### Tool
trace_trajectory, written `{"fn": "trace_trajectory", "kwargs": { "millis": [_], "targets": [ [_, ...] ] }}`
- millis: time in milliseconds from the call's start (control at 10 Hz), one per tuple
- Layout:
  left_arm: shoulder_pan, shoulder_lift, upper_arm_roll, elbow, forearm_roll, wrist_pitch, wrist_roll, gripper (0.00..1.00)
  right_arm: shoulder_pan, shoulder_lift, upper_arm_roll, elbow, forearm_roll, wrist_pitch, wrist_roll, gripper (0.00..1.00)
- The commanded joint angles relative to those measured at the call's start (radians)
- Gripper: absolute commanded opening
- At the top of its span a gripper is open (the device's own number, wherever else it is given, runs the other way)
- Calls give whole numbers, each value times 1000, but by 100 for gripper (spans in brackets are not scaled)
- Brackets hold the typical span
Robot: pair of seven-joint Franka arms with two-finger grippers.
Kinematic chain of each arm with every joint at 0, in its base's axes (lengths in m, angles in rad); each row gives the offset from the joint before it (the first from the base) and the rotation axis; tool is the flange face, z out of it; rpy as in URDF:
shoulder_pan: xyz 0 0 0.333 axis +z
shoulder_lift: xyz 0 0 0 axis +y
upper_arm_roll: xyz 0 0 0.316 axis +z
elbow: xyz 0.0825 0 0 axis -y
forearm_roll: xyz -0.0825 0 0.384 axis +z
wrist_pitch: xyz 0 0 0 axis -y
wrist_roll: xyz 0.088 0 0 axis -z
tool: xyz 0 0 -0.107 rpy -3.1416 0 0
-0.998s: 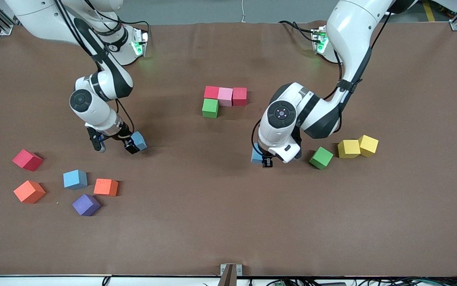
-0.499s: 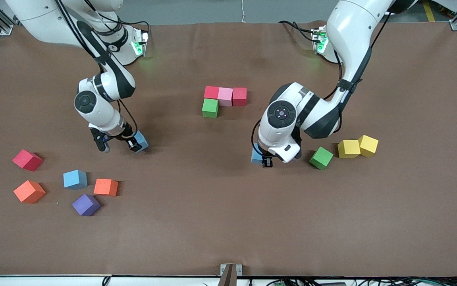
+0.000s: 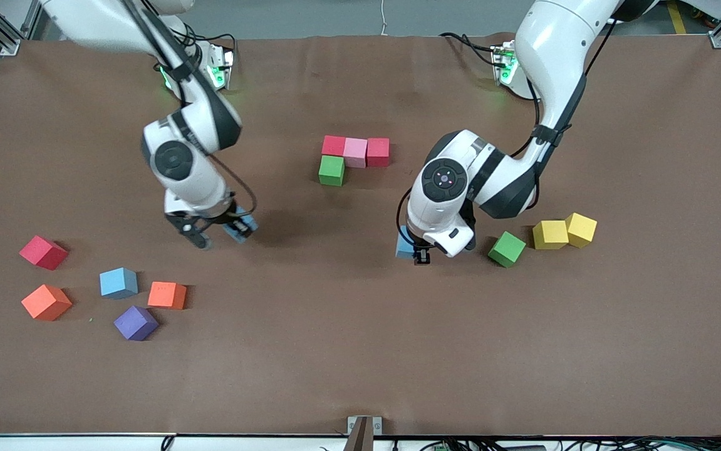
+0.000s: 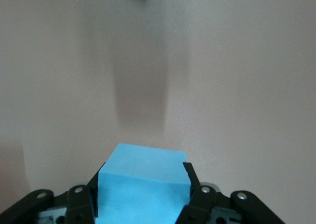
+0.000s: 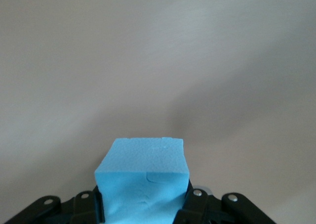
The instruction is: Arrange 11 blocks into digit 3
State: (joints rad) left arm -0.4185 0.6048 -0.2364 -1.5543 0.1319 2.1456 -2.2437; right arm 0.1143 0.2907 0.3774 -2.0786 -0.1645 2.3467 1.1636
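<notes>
Light blue blocks (image 4: 143, 184) (image 5: 143, 177) between both pincers' fingers

brown table (image 3: 360, 363), scattered coloured blocks (image 3: 136, 323)

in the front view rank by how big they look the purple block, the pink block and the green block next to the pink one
1. purple block, largest, though it lies nearest the camera, so true size is unsure.
2. pink block and green block: they look alike; no ranking.

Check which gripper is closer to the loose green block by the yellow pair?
Left. The left gripper, shut on a light blue block, sits right beside the green block. The right gripper, holding another light blue block, is toward the right arm's end.
</notes>
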Motion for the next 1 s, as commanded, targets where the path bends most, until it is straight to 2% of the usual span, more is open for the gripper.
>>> {"fn": "trace_trajectory", "kwargs": {
  "millis": [0, 399, 899],
  "targets": [
    [-6, -14, 3, 2, 12, -24, -24, 0, 109, 33, -9, 28, -32, 44, -111, 0],
    [-8, -10, 3, 2, 12, -24, -25, 0, 260, 131, -11, 31, -35, 132, -154, 0],
    [-35, -2, 0, 2, 8, -24, -65, 0, 301, 192, -11, 44, -86, 149, -153, 0]
  ]
}}
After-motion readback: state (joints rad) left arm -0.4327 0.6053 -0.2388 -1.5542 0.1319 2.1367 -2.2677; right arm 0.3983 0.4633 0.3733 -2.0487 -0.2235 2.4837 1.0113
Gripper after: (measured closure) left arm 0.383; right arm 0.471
